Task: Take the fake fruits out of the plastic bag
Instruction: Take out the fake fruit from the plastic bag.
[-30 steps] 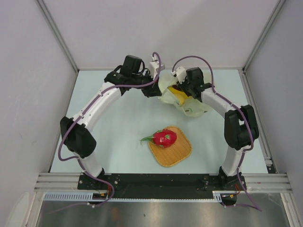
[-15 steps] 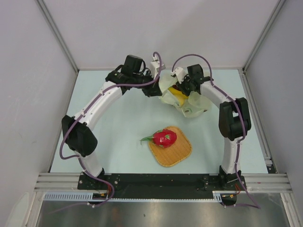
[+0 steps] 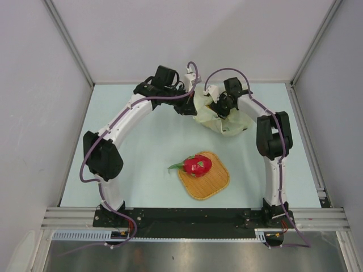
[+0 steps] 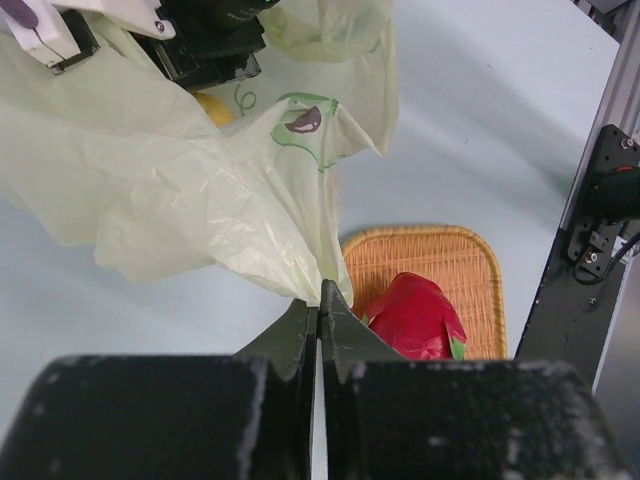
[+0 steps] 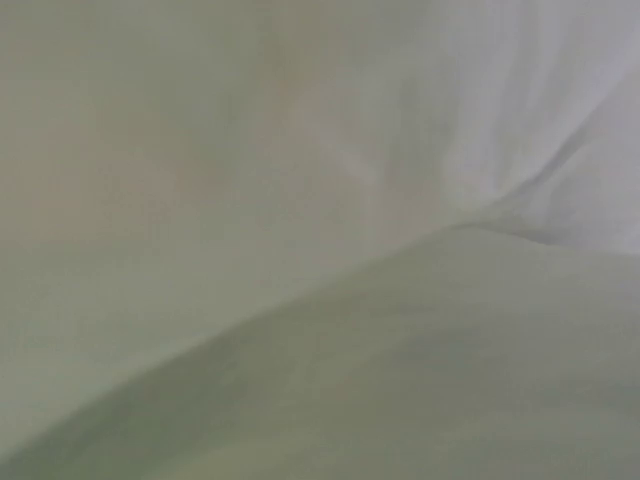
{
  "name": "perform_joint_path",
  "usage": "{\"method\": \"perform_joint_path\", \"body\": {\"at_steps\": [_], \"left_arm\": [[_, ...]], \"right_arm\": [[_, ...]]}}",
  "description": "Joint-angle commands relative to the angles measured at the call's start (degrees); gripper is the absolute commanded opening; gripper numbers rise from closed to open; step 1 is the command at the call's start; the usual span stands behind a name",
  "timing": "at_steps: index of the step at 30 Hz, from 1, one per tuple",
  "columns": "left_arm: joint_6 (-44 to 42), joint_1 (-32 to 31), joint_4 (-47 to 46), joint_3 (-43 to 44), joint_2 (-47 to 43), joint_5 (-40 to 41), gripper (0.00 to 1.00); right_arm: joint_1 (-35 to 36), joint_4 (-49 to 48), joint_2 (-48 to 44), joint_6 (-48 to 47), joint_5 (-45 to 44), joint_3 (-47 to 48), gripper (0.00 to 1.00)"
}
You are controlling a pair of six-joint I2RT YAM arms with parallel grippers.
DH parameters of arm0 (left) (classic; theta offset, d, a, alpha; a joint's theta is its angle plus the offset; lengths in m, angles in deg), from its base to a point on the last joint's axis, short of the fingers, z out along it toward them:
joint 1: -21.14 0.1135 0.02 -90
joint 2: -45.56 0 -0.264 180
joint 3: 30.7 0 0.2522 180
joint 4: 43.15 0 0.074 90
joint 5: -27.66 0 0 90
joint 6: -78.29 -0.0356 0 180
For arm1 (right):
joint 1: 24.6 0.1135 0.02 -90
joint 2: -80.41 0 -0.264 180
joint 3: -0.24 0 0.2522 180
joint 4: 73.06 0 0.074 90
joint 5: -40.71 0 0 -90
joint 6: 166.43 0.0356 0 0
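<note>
The pale cream plastic bag lies at the back of the table. My left gripper is shut on a pinched edge of the bag and holds it up; in the top view it sits at the bag's left side. My right gripper reaches into the bag's mouth, its fingers hidden; the right wrist view shows only blurred plastic. A bit of yellow fruit shows inside the bag under the right gripper. The red dragon fruit lies on the orange woven mat, also in the left wrist view.
The woven mat is in front of the bag, near the table's front centre. Grey walls enclose the table on three sides. The right arm's base post stands at the right.
My right gripper has pushed deeper into the bag, and the yellow fruit seen from above is now mostly covered. My left arm has shifted slightly right, still holding the bag.
</note>
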Motion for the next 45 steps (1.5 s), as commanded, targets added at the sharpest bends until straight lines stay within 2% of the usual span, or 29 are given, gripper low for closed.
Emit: {"method": "perform_joint_path", "body": {"at_steps": [1, 8, 13, 20, 24, 33, 45], "left_arm": [[-0.1, -0.5, -0.1, 2.7, -0.7, -0.7, 0.03], [-1.5, -0.4, 1.2, 2.7, -1.3, 1.2, 0.02], [-1.8, -0.5, 1.1, 2.5, -1.4, 1.9, 0.02], [-2.3, -0.6, 1.1, 2.0, -1.6, 2.9, 0.02], [-2.3, -1.0, 0.9, 2.1, -1.5, 3.2, 0.02], [-2.4, -1.0, 1.2, 2.9, -0.9, 3.5, 0.02], [-3.2, -1.0, 1.4, 4.0, -0.8, 5.2, 0.01]], "right_arm": [[-0.4, 1.3, 2.0, -5.3, 0.0, 3.7, 0.56], [-0.2, 7.3, 7.1, -6.5, 1.3, 9.6, 0.54], [0.3, 6.9, 7.3, -6.6, -0.5, 8.3, 0.52], [0.0, 4.4, 2.5, -3.8, -0.8, 5.4, 0.26], [0.1, 4.6, -3.0, -2.5, 1.6, 2.2, 0.19], [0.0, 6.1, -16.2, 1.8, 5.6, -9.4, 0.15], [-1.8, 11.9, -23.8, 9.0, 10.1, -12.8, 0.14]]}}
